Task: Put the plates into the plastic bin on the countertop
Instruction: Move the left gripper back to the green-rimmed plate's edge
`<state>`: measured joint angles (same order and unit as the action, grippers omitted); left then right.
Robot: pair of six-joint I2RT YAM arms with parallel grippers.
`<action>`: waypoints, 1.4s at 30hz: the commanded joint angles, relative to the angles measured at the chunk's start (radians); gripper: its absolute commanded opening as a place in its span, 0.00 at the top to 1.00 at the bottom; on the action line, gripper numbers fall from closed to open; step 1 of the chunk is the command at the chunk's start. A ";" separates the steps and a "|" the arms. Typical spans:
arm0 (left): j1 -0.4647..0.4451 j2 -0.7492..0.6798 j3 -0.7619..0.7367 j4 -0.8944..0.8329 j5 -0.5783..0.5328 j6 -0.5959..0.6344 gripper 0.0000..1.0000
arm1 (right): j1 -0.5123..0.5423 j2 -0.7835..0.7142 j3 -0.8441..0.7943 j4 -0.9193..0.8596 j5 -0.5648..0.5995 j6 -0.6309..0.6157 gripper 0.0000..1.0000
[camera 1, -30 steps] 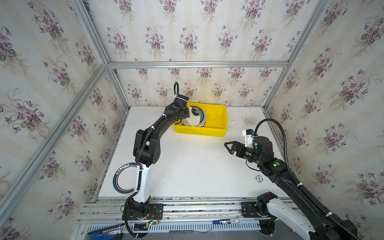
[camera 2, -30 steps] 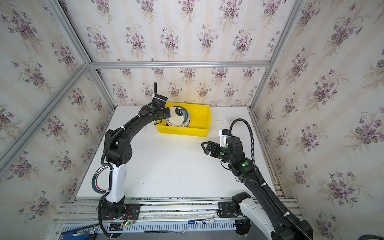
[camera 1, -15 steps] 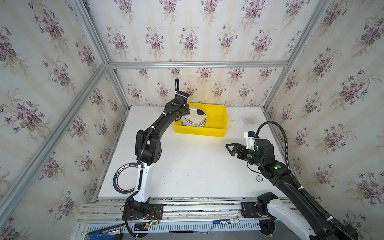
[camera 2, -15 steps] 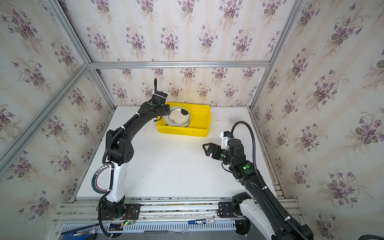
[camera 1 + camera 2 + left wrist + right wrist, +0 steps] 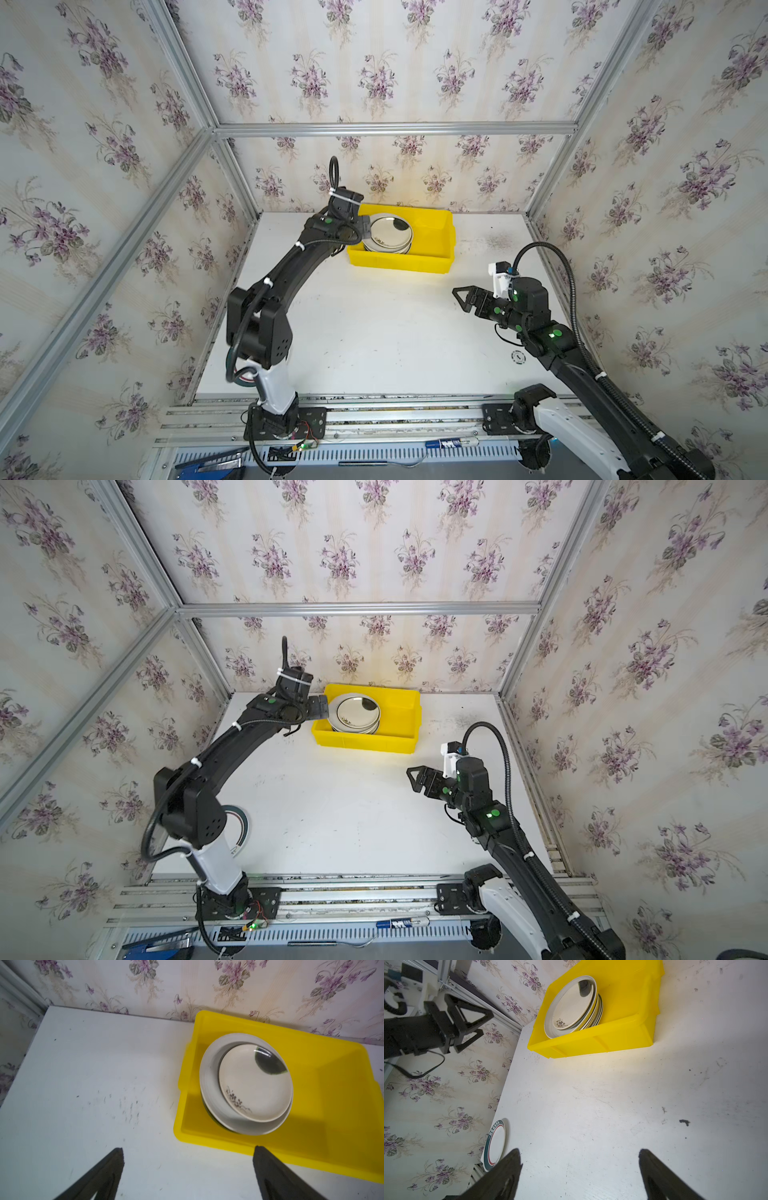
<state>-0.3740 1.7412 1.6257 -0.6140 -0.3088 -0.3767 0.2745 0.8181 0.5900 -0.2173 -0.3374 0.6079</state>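
Cream round plates (image 5: 388, 235) stacked in yellow plastic bin (image 5: 399, 264); one outstanding.
Left claw (image 5: 188, 1150) and right claw (image 5: 579, 1152) apart, empty; next, probably: fetch green-rimmed white plate (image 5: 495, 1145) off tabletop (image 5: 374, 332) edge.

plastic bin (image 5: 432, 235) right half free; plates (image 5: 388, 235) fill left; countertop (image 5: 374, 324) middle open.

Glossy glazed plates (image 5: 255, 1088) in a smooth yellow plastic bin (image 5: 342, 1095); matt, scuffed white table (image 5: 72, 1064); brushed metal rails (image 5: 395, 128).
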 commanded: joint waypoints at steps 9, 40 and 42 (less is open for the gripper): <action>-0.015 -0.602 -0.625 -0.026 -0.096 -0.211 0.01 | 0.002 0.053 0.007 0.037 -0.037 -0.044 0.11; 0.255 -0.797 -1.052 -0.172 -0.125 -0.426 0.00 | -0.006 0.000 -0.096 0.152 0.080 -0.065 0.01; 0.256 -0.758 -1.047 -0.151 -0.102 -0.417 0.00 | -0.009 0.000 -0.095 0.142 0.079 -0.074 0.00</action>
<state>-0.1204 0.9543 0.5697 -0.7898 -0.4015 -0.8062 0.2676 0.8173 0.4946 -0.1043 -0.2790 0.5568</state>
